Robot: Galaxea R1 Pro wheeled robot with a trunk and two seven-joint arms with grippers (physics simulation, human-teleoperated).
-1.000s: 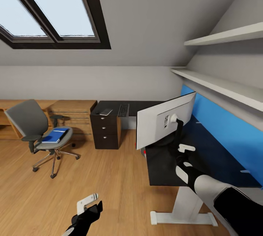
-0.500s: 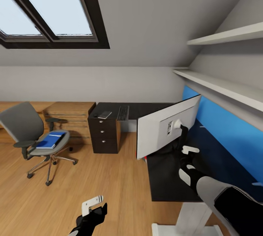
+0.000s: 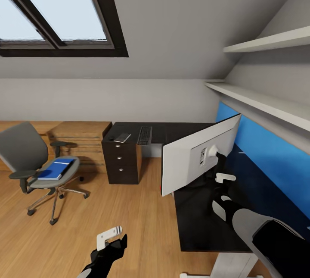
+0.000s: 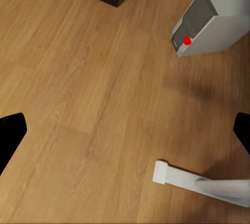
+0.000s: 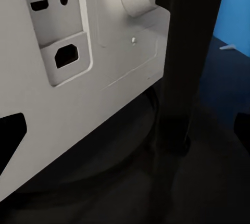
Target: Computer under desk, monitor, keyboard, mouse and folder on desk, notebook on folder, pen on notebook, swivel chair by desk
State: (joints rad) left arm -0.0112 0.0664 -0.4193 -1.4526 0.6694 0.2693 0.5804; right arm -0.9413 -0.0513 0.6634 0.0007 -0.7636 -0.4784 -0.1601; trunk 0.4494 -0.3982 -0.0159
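The monitor point(image 3: 189, 161) stands on the black desk point(image 3: 198, 226) with its white back toward me. My right gripper point(image 3: 220, 175) is open just behind its black stand point(image 5: 182, 73), with the port panel point(image 5: 57, 31) close in front. My left gripper point(image 3: 111, 235) hangs open over the wood floor near the grey computer point(image 4: 208, 21) under the desk. The keyboard point(image 3: 145, 135) and the grey notebook point(image 3: 122, 137) lie on the far desk section, beside a small dark lump that may be the mouse point(image 3: 111, 138). The blue folder point(image 3: 56, 169) rests on the swivel chair point(image 3: 26, 153). The pen is too small to make out.
A black drawer unit point(image 3: 122, 161) supports the desk's far end, and a wooden dresser point(image 3: 79, 133) stands beside it. White shelves point(image 3: 267, 105) run above the blue back panel point(image 3: 275, 161). The desk's white foot point(image 4: 198, 182) lies on the floor by my left gripper.
The whole view has shifted as the camera moved nearer the desk; the chair now sits further left in the picture. My right gripper stays by the monitor's stand, and both grippers remain open.
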